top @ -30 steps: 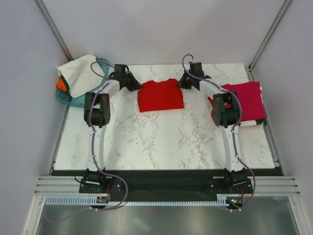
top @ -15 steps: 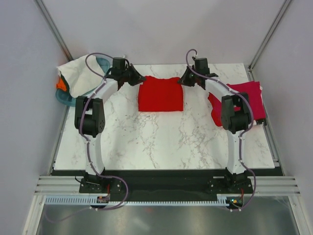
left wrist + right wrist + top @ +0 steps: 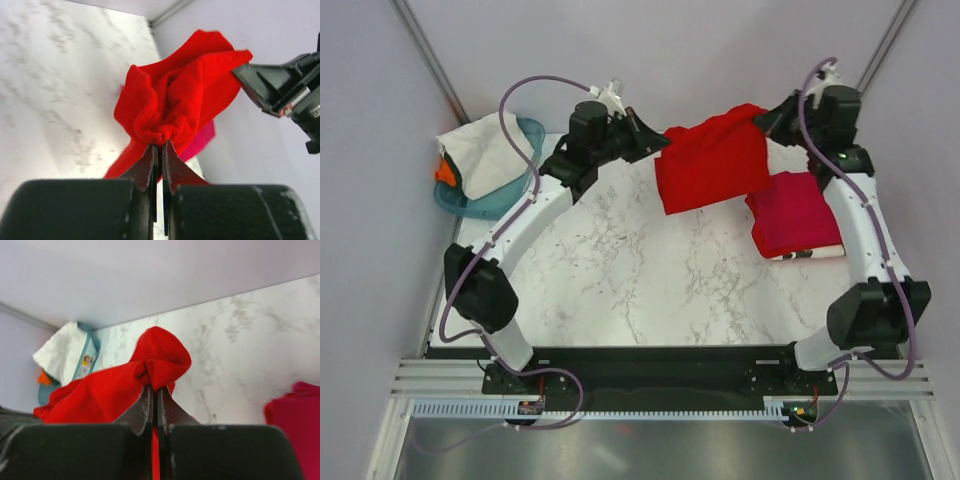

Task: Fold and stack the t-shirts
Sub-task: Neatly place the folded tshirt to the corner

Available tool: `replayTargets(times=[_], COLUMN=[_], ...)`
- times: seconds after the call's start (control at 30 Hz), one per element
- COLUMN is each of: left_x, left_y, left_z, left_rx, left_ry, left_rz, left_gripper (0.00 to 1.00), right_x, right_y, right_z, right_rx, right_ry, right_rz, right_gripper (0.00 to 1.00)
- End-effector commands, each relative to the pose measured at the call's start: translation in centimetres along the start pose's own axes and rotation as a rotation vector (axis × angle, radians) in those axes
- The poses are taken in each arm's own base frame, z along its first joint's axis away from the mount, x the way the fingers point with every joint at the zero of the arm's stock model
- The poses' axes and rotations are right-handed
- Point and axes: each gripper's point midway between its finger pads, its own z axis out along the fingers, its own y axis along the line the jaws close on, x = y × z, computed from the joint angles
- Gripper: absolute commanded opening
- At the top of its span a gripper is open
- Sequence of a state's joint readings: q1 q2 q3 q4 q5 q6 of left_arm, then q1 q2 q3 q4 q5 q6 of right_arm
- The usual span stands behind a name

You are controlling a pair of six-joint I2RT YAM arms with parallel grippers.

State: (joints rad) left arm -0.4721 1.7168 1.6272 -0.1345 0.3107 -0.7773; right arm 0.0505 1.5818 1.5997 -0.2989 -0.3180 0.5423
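The bright red t-shirt [image 3: 712, 160] hangs folded in the air over the back middle of the table, held at its two top corners. My left gripper [image 3: 658, 141] is shut on its left corner, where the cloth bunches at the tips [image 3: 165, 125]. My right gripper [image 3: 767, 118] is shut on its right corner [image 3: 155, 367]. The crimson-pink t-shirt [image 3: 795, 214] lies folded on the table at the right, below the right arm; it also shows in the right wrist view [image 3: 295, 405]. The white t-shirt [image 3: 480, 150] drapes over the basket at the back left.
A teal plastic basket [image 3: 470, 203] stands at the back left corner with something orange [image 3: 444, 172] inside under the white shirt. The marble table [image 3: 650, 280] ends at a dark front edge. Grey walls close in on the back and sides.
Both grippers have lifted the red t-shirt off the table and carried it up and to the right. The arms have stretched out; the shirt now hangs instead of lying flat.
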Motion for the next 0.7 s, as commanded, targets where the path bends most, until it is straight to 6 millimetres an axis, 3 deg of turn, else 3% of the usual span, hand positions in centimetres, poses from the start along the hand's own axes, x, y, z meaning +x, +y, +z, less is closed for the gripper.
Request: replayTargets(times=[0.0, 0.07, 0.1, 0.17, 0.2, 0.4, 0.43, 0.47, 0.5, 0.67], left_x=[0.2, 0.8, 2.7, 3.7, 5.2, 11.0, 10.7, 11.9, 12.2, 13.5], left_y=[-7.5, -10.2, -11.7, -14.0, -15.4, -18.9, -20.4, -19.9, -21.1, -21.6], left_z=[-0.5, -0.1, 0.6, 1.3, 1.7, 6.8, 6.8, 8.1, 8.0, 8.9], left_rx=[0.129, 0.183, 0.210, 0.263, 0.292, 0.389, 0.424, 0.416, 0.440, 0.435], left_ry=[-0.053, -0.055, -0.022, -0.013, 0.013, 0.132, 0.132, 0.155, 0.152, 0.128], left_rz=[0.007, 0.002, 0.000, -0.015, -0.016, -0.097, -0.122, -0.135, -0.139, -0.146], left_gripper=[0.02, 0.02, 0.02, 0.02, 0.02, 0.02, 0.02, 0.02, 0.02, 0.02], right_x=[-4.2, -6.7, -6.8, -8.0, -8.0, -8.5, -8.6, -8.7, -8.5, -8.0], right_y=[-2.4, -4.5, -5.9, -7.6, -8.8, -13.6, -14.4, -15.4, -16.1, -18.3], right_z=[-6.3, -9.9, -11.0, -13.6, -14.4, -18.5, -19.1, -20.1, -20.5, -21.9], right_rx=[0.086, 0.154, 0.208, 0.287, 0.344, 0.548, 0.585, 0.625, 0.648, 0.710], right_ry=[-0.116, -0.199, -0.213, -0.275, -0.289, -0.343, -0.353, -0.369, -0.366, -0.375], right_rz=[0.025, 0.050, 0.069, 0.073, 0.084, 0.124, 0.126, 0.133, 0.134, 0.154], right_gripper=[0.00, 0.00, 0.00, 0.00, 0.00, 0.00, 0.00, 0.00, 0.00, 0.00])
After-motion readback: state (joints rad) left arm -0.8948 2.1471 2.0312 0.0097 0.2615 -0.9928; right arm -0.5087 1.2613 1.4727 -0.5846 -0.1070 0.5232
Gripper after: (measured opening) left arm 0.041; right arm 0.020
